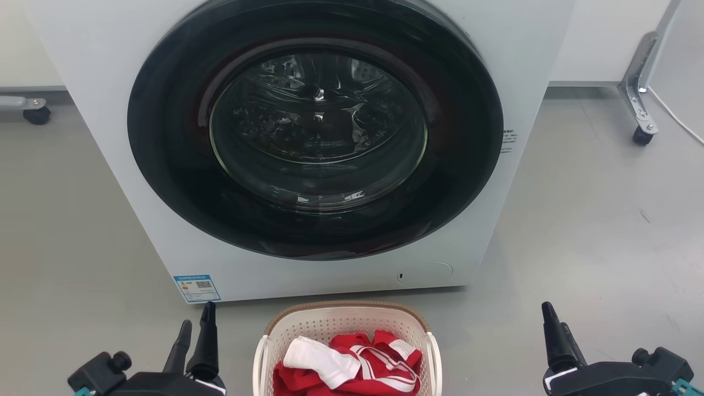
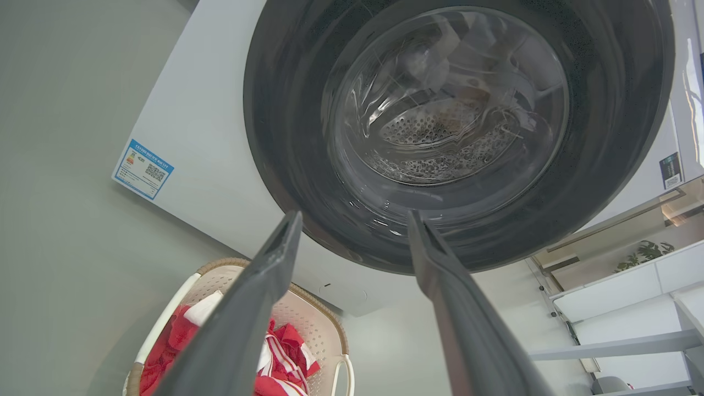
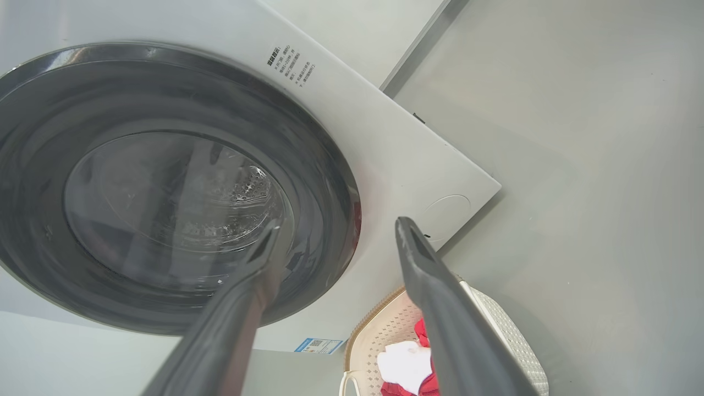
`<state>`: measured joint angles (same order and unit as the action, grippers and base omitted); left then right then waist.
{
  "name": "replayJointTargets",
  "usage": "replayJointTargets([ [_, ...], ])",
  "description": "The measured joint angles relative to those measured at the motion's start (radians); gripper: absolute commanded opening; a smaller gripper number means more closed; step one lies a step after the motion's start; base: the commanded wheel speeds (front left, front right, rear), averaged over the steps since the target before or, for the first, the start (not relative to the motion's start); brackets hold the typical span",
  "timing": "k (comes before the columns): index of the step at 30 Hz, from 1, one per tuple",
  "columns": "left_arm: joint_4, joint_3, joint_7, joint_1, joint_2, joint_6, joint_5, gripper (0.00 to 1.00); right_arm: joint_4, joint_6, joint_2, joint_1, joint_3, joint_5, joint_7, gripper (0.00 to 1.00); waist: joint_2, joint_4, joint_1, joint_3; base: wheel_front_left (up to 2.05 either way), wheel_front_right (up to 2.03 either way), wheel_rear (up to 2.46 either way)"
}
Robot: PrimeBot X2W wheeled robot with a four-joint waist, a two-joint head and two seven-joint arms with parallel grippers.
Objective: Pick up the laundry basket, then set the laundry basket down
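Note:
The laundry basket [image 1: 330,325], cream-white with holes and a brown rim, stands on the grey floor at the bottom middle of the head view, just in front of the washing machine. Red and white clothes [image 1: 352,363] lie in it. My left gripper [image 1: 198,313] is to the left of the basket and my right gripper [image 1: 554,314] is further off to its right. Both are apart from the basket. In the left wrist view the left gripper [image 2: 355,214] is open and empty, with the basket [image 2: 316,324] low behind its fingers. The right gripper [image 3: 338,223] is open too, off to the right of the basket [image 3: 385,324].
A white washing machine [image 1: 137,192] with its round dark door [image 1: 316,126] shut fills the space straight ahead. A metal leg on a caster [image 1: 638,110] and a white cable [image 1: 676,118] are at the far right. Another caster [image 1: 36,114] is at the far left.

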<state>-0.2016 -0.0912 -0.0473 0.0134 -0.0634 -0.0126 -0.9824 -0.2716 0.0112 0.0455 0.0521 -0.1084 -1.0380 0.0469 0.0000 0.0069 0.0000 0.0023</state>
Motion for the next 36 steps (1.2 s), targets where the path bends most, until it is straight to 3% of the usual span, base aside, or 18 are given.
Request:
replayJointTargets([
  [23,0.055,-0.06,-0.082,-0.046,-0.005,0.058,0.427,1.0,0.034,-0.056,0.006,-0.005,-0.095,0.356,0.085,1.0,0.0,0.004,0.0,-0.01,0.0,0.0,0.0],
  [36,0.091,-0.076,-0.13,-0.068,-0.002,0.086,0.613,1.0,0.058,-0.086,0.007,-0.023,-0.134,0.529,0.131,1.0,0.0,0.006,0.0,-0.014,0.0,0.0,0.0],
])
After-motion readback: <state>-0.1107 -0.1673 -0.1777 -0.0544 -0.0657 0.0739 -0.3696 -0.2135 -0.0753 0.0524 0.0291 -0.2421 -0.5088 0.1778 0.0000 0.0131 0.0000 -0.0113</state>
